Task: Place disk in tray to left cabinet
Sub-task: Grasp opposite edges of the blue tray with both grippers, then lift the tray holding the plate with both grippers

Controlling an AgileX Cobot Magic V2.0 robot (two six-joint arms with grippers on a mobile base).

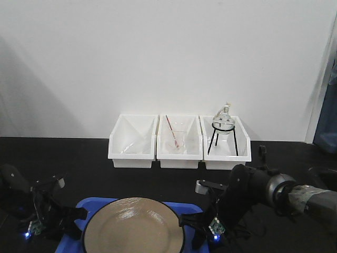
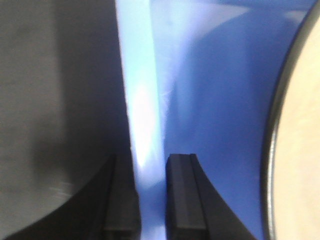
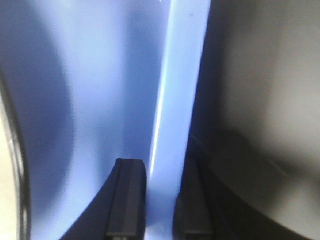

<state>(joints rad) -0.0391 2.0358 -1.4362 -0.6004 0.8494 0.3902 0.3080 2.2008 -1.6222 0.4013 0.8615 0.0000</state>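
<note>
Up front, a big round shallow plate, shiny tan inside with a black rim, lies in a blue plastic tray with rounded corners on the black tabletop. On the left, the left hand pinches the tray's rim, one finger on each side. On the right, the right hand pinches the other rim the same way. Farther back, three white plastic bins stand in a row by the white wall. The middle bin has a thin red stick, and the right bin has a round glass flask on a black stand.
</note>
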